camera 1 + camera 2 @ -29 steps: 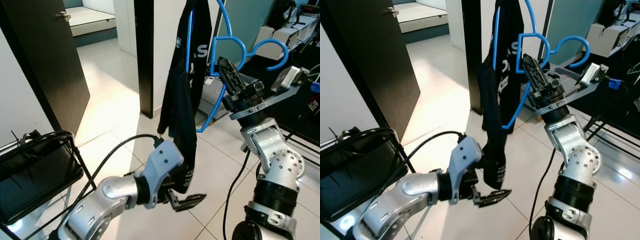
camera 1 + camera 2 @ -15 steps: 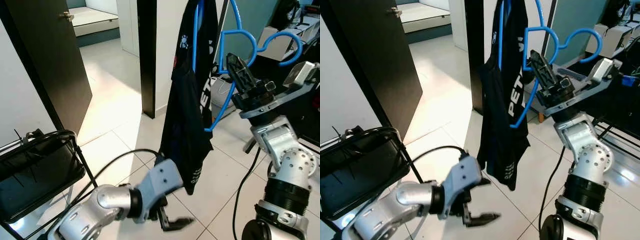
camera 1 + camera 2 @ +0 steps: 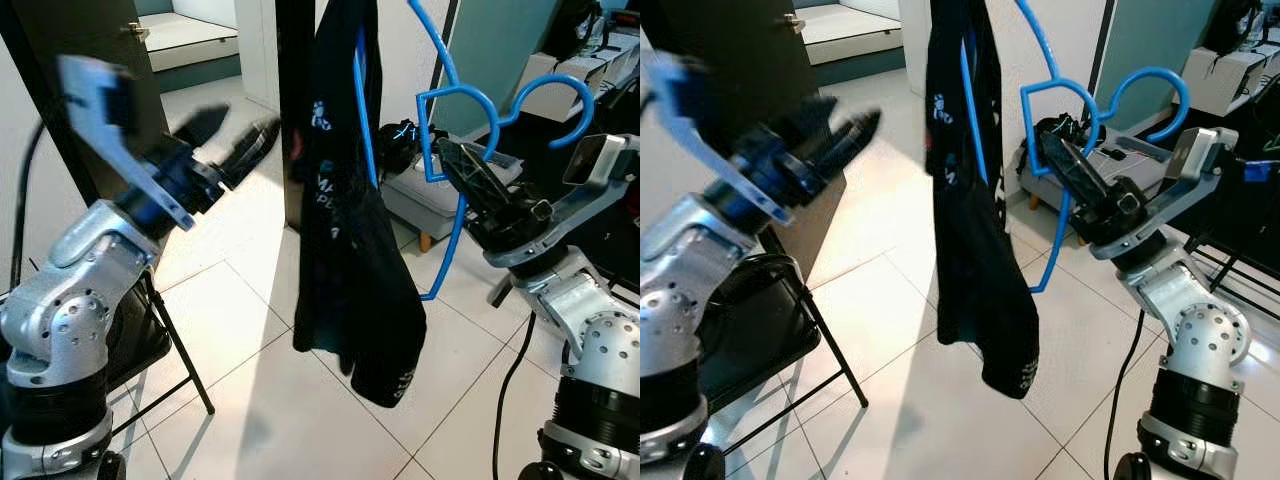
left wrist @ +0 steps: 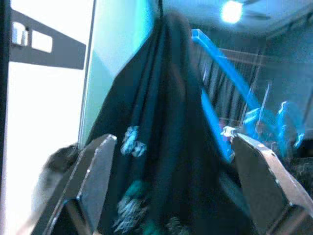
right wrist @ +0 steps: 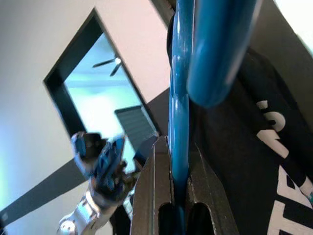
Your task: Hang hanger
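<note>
Right tool (image 3: 1072, 172) clamps blue plastic hanger (image 3: 452, 180) w/ black printed garment (image 3: 345, 230) held high to reach a hook; left tool (image 3: 235, 145), fingers spread, raised beside the cloth, prob. to steady it.

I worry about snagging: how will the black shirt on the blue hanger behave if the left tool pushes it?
The black shirt hangs in loose folds, so it would probably give way and swing. The blue hanger looks rigid, clamped in the right tool.

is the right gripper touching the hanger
Touching. The right wrist view shows the right gripper with both fingers clamped on the blue hanger bar, no gap.
</note>
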Motion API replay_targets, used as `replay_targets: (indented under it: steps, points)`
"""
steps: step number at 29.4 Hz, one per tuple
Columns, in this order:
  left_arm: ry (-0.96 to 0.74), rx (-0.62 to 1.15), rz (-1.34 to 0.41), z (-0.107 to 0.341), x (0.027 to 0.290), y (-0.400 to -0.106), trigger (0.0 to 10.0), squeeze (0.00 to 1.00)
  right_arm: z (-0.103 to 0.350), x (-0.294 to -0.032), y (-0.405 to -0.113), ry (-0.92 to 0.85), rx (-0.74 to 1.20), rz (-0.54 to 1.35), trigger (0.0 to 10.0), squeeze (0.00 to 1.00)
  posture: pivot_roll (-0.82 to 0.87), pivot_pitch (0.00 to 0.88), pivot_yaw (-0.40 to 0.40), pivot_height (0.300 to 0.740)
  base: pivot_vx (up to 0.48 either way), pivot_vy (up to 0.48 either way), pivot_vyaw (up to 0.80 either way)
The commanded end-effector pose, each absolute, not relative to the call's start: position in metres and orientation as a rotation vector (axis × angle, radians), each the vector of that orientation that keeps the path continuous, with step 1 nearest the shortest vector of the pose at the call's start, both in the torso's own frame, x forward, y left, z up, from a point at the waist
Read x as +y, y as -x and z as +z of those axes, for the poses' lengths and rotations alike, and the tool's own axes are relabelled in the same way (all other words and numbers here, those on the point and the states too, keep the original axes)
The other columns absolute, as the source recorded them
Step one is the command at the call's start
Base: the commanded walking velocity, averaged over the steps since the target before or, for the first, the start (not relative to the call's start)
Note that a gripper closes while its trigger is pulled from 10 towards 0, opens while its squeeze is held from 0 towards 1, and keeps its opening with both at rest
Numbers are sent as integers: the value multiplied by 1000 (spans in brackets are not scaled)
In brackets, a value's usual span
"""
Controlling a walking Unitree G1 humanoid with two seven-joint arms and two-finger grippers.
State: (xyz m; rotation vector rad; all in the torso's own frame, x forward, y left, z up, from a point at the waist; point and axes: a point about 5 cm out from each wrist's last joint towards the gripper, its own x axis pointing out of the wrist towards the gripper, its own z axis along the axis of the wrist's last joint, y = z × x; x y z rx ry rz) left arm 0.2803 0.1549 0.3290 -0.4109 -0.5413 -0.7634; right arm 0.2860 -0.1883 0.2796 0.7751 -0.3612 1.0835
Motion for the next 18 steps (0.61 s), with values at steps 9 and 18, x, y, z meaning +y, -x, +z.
replay_targets:
  steps: [9, 18]
  points:
    - [580, -634, -744, 350, 159, -281, 10000, 0, 282, -179, -272, -748, -353, 1215, 10000, 0, 20, 30, -6, 740, 0, 0, 0]
    - [672, -538, -801, 341, 132, -280, 10000, 0, 278, -175, -260, -727, -312, 1304, 10000, 0, 18, 24, -1, 740, 0, 0, 0]
